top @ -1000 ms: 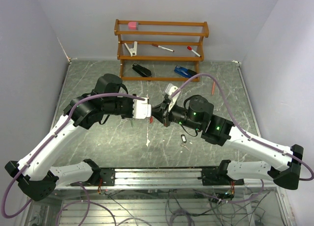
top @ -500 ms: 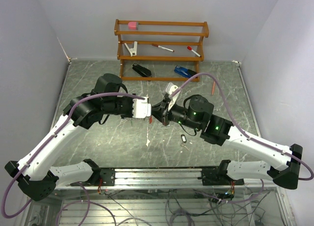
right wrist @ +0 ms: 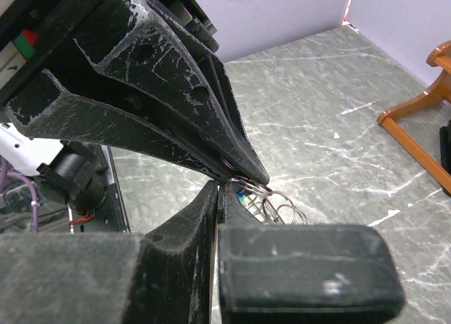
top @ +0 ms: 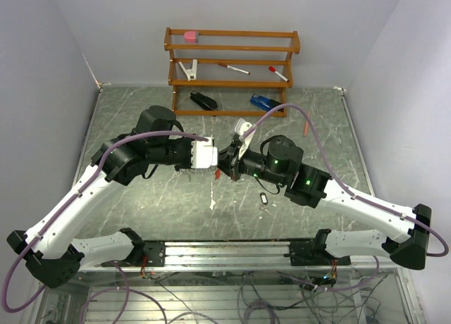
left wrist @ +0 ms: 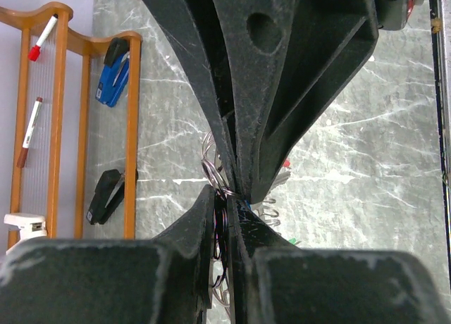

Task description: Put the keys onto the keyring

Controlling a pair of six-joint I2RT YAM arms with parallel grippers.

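1 keyring (left wrist: 213, 175) between left gripper (left wrist: 227, 197) — right gripper (right wrist: 218, 187)

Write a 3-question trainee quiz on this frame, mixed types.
1. True or false: the left tool and right tool meet tip to tip above the table.
2. The right-hand stapler below the rack is: A red, B blue, C green.
3. Which tool grips the keyring?
Key: 1 true; 2 B; 3 left.
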